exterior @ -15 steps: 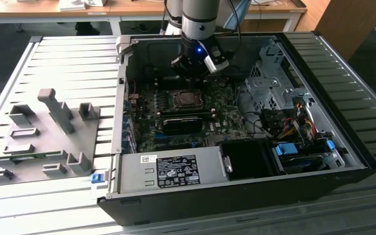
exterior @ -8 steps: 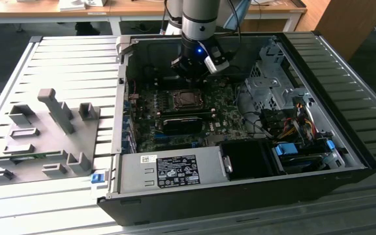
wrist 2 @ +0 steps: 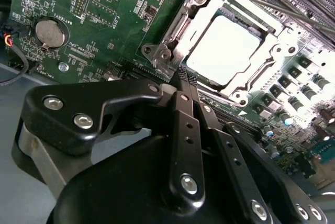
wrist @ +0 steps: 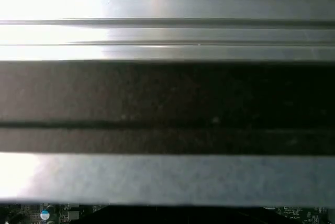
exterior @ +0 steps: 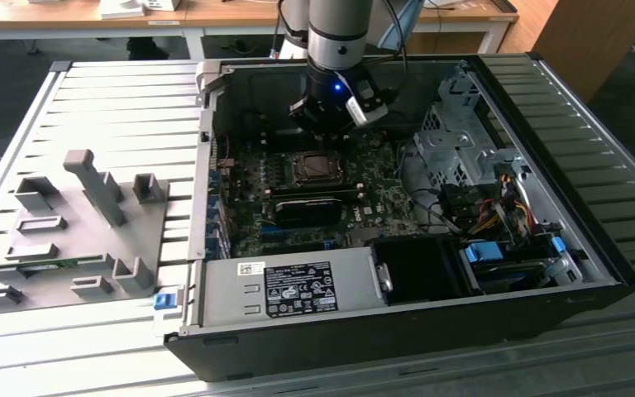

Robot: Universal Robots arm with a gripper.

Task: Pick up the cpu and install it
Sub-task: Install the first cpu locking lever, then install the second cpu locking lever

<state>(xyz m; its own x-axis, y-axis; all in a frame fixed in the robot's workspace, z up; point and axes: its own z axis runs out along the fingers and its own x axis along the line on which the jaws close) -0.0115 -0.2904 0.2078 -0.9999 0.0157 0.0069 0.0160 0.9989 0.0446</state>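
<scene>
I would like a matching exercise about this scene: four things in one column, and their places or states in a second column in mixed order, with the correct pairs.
Things:
1. cpu
2. end effector
3. grey tray
4. coin battery

Places or states:
A. on the slatted table, outside the case at the exterior view's left
B. seated in the socket's metal frame
C. round and silver, on the green motherboard
D. shut and holding nothing, near the socket

Pairs: 1-B, 2-D, 3-A, 4-C

The arm hangs vertically, its hand pointing down with fingers pressed together, empty.
</scene>
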